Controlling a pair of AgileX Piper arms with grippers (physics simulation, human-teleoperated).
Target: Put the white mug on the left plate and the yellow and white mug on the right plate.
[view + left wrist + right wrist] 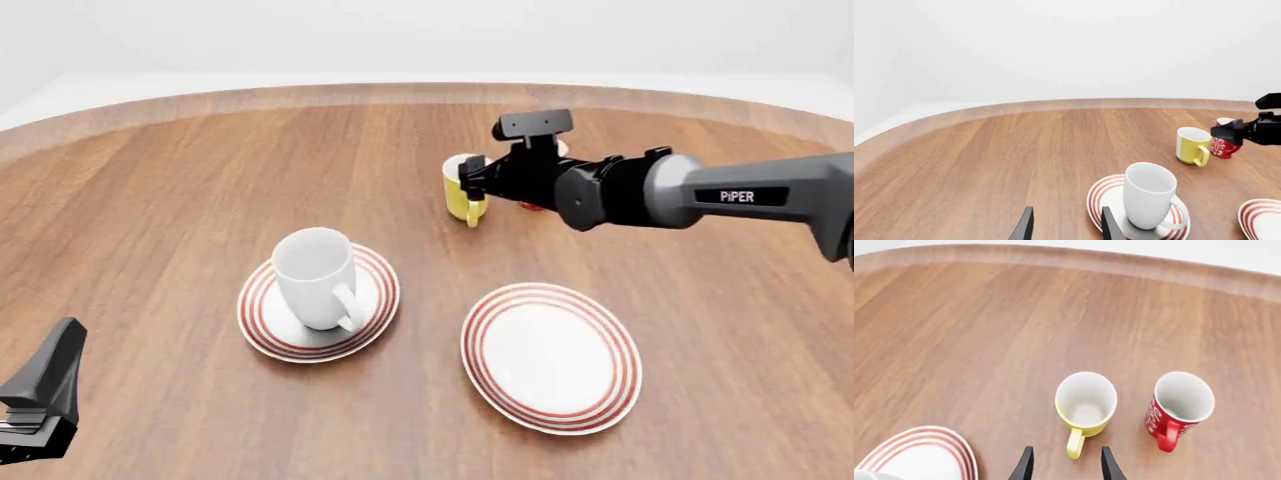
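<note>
The white mug (318,278) stands upright on the left plate (267,322), its handle toward the near right; the left wrist view shows the same mug (1149,195) and plate (1102,196). The right plate (550,355) lies bare. Further back stands the yellow and white mug (462,192). My right gripper (481,180) hovers at it, open. In the right wrist view the gripper (1065,467) has its fingers on either side of the handle of the yellow and white mug (1085,402), not touching. My left gripper (1066,229) is open and holds nothing, low at the near left (40,395).
A red cup (1181,405) with white markings stands close beside the yellow mug, also seen behind the right arm (1223,146). The wooden table's curved far edge (400,92) runs behind them. The left plate's rim (927,452) shows near the right gripper.
</note>
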